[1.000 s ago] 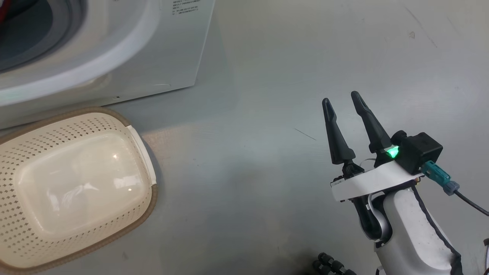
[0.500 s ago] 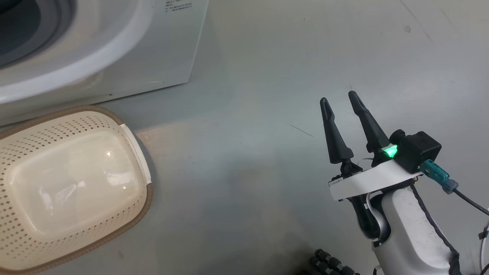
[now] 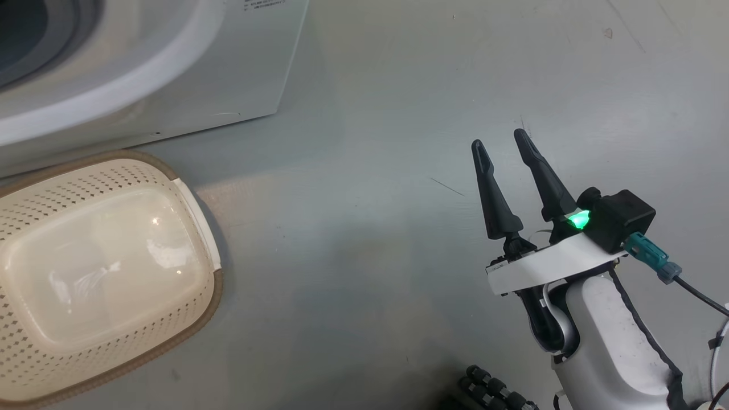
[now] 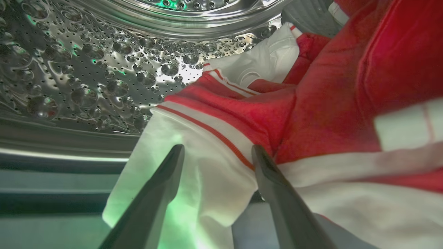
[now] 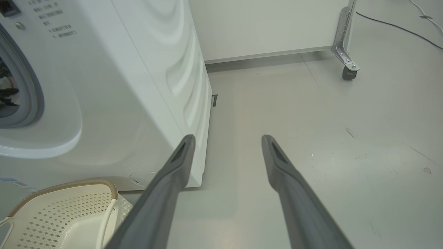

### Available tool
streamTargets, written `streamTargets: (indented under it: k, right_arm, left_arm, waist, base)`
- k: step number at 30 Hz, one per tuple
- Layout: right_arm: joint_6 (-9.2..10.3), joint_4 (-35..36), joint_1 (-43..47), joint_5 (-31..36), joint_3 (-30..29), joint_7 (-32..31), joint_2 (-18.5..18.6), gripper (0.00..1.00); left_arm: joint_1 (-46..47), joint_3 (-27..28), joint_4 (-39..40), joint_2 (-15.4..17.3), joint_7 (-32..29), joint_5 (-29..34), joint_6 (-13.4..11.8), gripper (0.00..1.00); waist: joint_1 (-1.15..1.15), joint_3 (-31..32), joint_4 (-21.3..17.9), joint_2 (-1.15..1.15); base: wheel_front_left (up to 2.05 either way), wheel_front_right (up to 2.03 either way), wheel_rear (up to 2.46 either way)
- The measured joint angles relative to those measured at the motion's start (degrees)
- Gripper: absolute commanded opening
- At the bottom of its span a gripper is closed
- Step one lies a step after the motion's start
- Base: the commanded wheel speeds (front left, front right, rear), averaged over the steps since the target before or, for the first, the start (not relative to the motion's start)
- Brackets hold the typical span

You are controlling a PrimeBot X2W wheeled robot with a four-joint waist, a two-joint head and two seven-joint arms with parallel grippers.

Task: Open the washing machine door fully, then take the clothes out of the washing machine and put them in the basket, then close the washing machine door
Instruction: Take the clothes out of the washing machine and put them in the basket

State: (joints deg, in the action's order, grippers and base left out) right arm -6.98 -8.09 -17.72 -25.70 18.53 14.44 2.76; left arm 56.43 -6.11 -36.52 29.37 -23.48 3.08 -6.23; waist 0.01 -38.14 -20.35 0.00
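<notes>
The left gripper [image 4: 218, 148] stood wide open inside the washing machine [image 3: 245, 68], holding nothing. Its two fingers [image 4: 155, 193] sat either side of a white fold of the clothes [image 4: 311, 114]. That fold lay straight ahead between the tips. The red bulk spread beyond it and to that view's right, with the steel drum [image 4: 86, 69] behind. The left arm was plainly the nearer one, and closing would likely catch the fold. The right gripper [image 3: 499, 138] hung just as wide and empty over the floor [image 3: 370, 228], well apart from the machine. The basket [image 3: 216, 290] sat empty on the floor before the machine.
</notes>
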Motion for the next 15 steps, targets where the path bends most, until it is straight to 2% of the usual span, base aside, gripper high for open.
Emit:
streamTargets:
  k: [7,8,10,11,15]
  right_arm:
    - [0.0,0.12,-0.65,-0.62,0.24,0.0,-0.01,1.0]
    - [0.0,0.14,-0.65,-0.65,0.29,0.0,-0.02,1.0]
    - [0.0,0.15,-0.65,-1.04,0.34,0.0,-0.02,1.0]
    - [0.0,0.15,-0.65,-1.18,0.36,0.0,-0.02,1.0]
    - [0.0,0.16,-0.66,-1.44,0.4,0.0,-0.03,1.0]
  left_arm:
    - [1.83,-0.2,-1.94,-0.01,-0.73,0.03,0.0,1.0]
    - [2.08,-0.14,-2.16,-0.02,-1.02,0.03,0.0,0.89]
    - [2.49,-0.09,-2.63,-0.05,-1.16,0.03,0.0,0.07]
    - [2.72,-0.07,-2.94,-0.1,-1.16,0.03,0.0,0.0]
    - [3.2,-0.04,-3.99,-0.3,-1.15,0.03,0.0,0.0]
  waist:
    - [0.0,-0.5,-0.12,0.0]
    - [0.0,-0.54,-0.12,0.0]
    - [0.0,-0.61,-0.12,0.0]
    - [0.0,-0.64,-0.12,0.0]
    - [0.0,-0.68,-0.08,0.0]
  base:
    - [0.0,0.0,0.0]
    - [0.0,0.0,0.0]
    - [0.0,0.0,0.0]
    - [0.0,0.0,0.0]
    - [0.0,0.0,0.0]
